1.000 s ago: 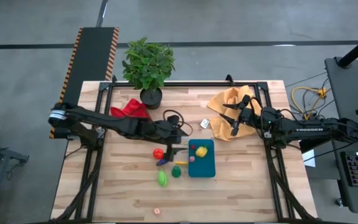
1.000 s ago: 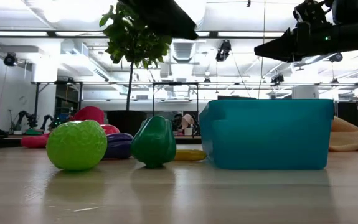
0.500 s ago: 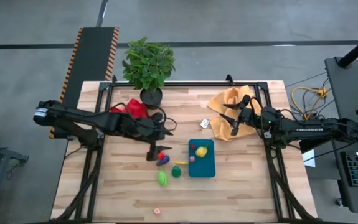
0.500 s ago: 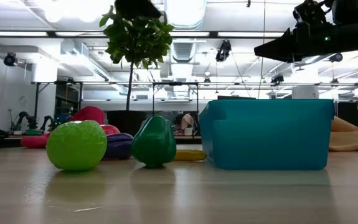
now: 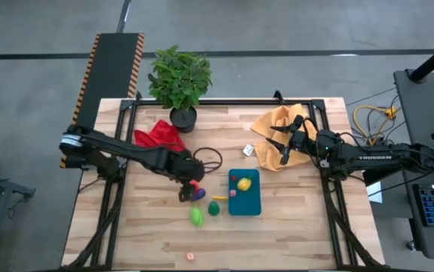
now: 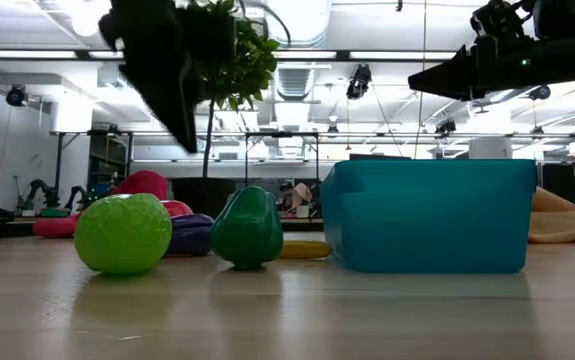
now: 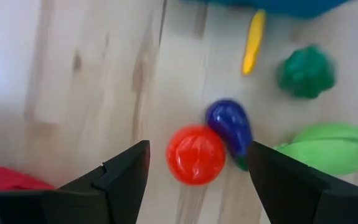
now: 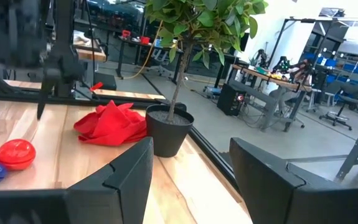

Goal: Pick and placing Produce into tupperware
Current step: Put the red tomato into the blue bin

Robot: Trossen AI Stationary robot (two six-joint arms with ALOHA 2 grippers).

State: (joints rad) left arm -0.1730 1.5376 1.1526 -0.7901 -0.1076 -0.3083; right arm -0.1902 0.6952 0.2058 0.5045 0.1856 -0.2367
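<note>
While the right claw (image 5: 283, 148) waits open, the left claw (image 7: 197, 180) gapes above the red tomato (image 7: 195, 154).

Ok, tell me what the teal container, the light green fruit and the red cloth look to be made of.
Teal container: likely plastic, smooth and faintly translucent, with rounded moulded corners.
Light green fruit: apparently hard glossy plastic; ceiling lights glint off its skin.
Red cloth: soft matte fabric, crumpled into folds, no shine.
</note>
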